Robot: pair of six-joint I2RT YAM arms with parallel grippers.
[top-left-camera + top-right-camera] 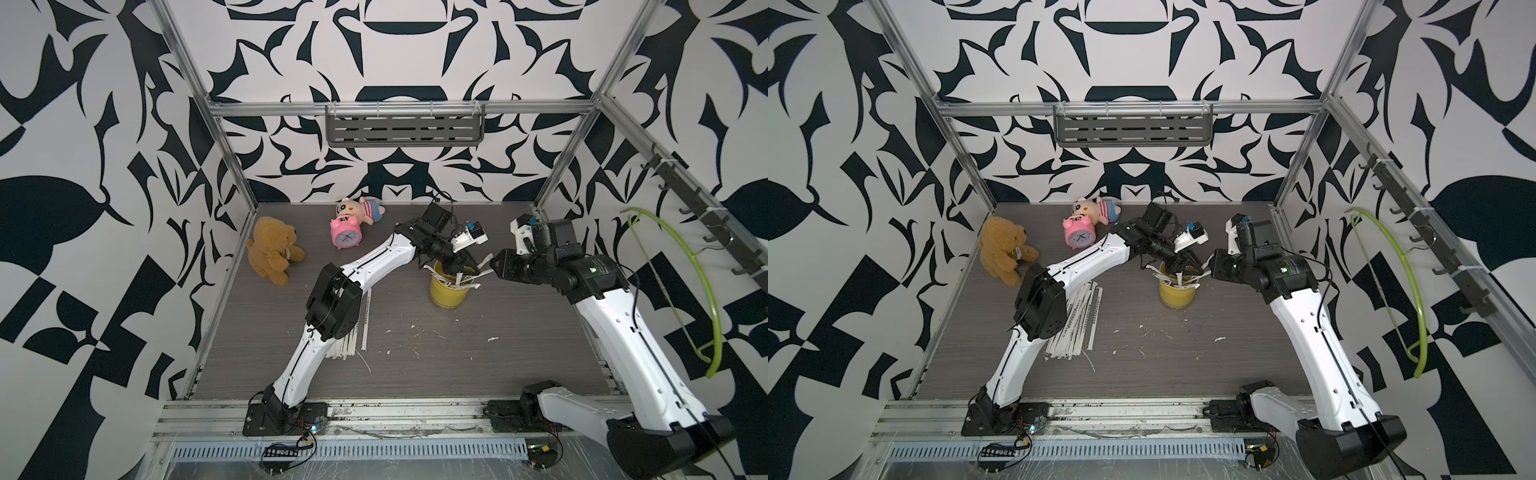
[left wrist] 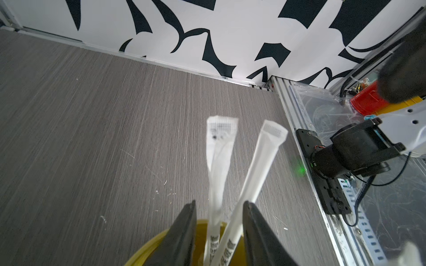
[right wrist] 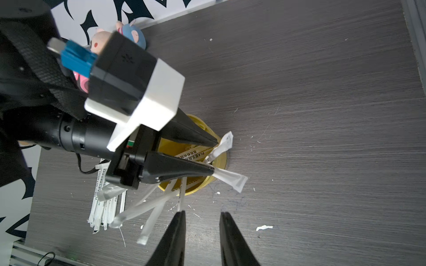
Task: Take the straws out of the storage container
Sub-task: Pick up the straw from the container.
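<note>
The left gripper [image 2: 220,202] stands with its jaws apart, straddling two of the straws [image 2: 260,161]. Both wrapped lengths pass up between the fingers [image 2: 182,232], one close against the inner face of a finger and the other nearer the middle of the gap, and neither looks pinched yet. Their long axes run roughly along the fingers and out past the tips, fanning slightly apart. I judge that closing across them should catch both, and that the pull should follow that axis, up and out of the mouth. Directly beneath the fingertips sits the storage container [image 1: 446,297], a yellow cup upright on the table, with more straws leaning out over its rim to several sides. The right gripper [image 3: 202,214] is also open and empty, its tips just short of the cup, with one thin straw end just beyond one tip. The left is plainly the nearer one for this pick. Farther out, back along the left arm, a flat pile of straws [image 1: 1077,328] lies on the grey wood-grain table [image 1: 457,365], which is flecked with white paper scraps [image 1: 493,339]. Well away from the fingers stand a pink alarm clock [image 1: 346,237], a plush doll [image 1: 365,210] and a brown teddy bear [image 1: 272,249]. Black-and-white patterned walls [image 1: 104,208] enclose the space.
</note>
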